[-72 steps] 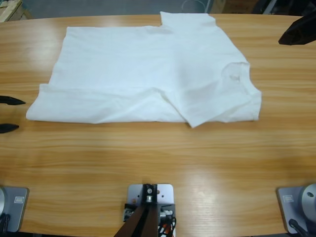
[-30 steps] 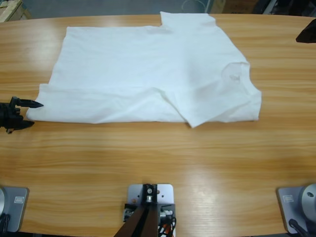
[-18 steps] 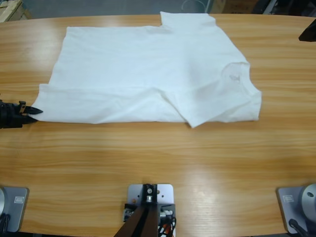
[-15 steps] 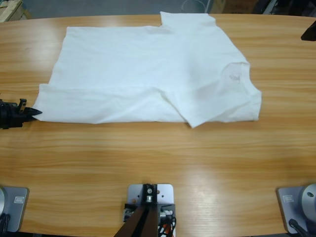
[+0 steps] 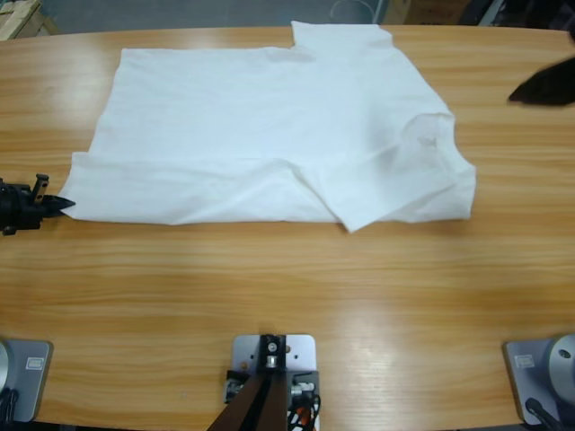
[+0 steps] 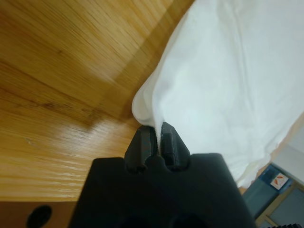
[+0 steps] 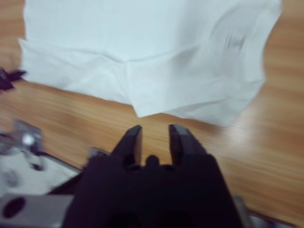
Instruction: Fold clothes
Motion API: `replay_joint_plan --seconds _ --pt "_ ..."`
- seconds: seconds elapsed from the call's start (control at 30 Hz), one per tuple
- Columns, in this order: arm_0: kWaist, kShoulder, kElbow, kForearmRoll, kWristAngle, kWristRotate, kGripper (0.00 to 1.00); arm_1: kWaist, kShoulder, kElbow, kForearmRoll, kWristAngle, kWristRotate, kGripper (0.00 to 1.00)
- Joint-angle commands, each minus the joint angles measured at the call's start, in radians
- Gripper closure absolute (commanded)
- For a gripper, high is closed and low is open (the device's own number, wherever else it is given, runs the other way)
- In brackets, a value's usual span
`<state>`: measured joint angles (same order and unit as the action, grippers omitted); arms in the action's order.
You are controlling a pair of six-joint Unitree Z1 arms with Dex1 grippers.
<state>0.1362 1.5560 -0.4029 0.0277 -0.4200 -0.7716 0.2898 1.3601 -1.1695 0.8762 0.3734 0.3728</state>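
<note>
High view: the white T-shirt (image 5: 269, 135) lies spread across the far half of the wooden table (image 5: 287, 305), partly folded, with its near edge doubled over and a sleeve flap lying as a point toward the table's near side. Its round neck and a small dark mark on the chest sit toward the right end.

At the shirt's near left corner, the left gripper (image 5: 61, 205) comes in from the left edge, its tips touching the cloth's corner. In the left wrist view the two black jaws are pressed close together, with a thin fold of the T-shirt (image 6: 228, 85) pinched between them; the corner bulges up just above the left gripper (image 6: 158, 133), and bare table (image 6: 61, 71) shows beside it.

The right gripper (image 5: 526, 90) shows as a dark shape at the right edge of the high view, apart from the shirt and above the table. In the right wrist view the right gripper (image 7: 154, 135) has its jaws well apart with nothing between them, facing the T-shirt (image 7: 142, 47) and its folded point.
</note>
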Motion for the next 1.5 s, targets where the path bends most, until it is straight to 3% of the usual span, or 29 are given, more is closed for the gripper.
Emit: replay_joint_plan --seconds 0.03,0.4,0.43,0.5,0.57,0.93,1.5 --pt "0.002 -0.046 0.008 -0.015 -0.020 0.012 1.000 -0.100 -0.023 0.369 -0.359 0.155 0.185 0.335" --pt "0.002 -0.065 0.010 -0.015 -0.020 0.012 1.000 -0.229 0.175 0.430 -0.468 0.115 0.255 0.334" --pt "0.002 -0.065 0.010 -0.015 -0.020 0.012 1.000 -0.248 0.192 0.432 -0.474 0.110 0.255 0.282" --pt "0.002 -0.065 0.011 -0.015 -0.020 0.012 1.000 -0.271 0.225 0.435 -0.490 0.110 0.255 0.067" --pt "0.002 -0.067 0.012 -0.015 -0.020 0.012 1.000 -0.273 0.242 0.451 -0.516 0.106 0.269 0.000" --pt "0.002 -0.066 0.012 -0.015 -0.020 0.013 1.000 -0.273 0.271 0.573 -0.634 0.061 0.336 0.000" --pt "0.000 -0.088 0.018 -0.015 -0.033 0.011 1.000 -0.274 0.296 0.648 -0.788 0.058 0.280 0.000"
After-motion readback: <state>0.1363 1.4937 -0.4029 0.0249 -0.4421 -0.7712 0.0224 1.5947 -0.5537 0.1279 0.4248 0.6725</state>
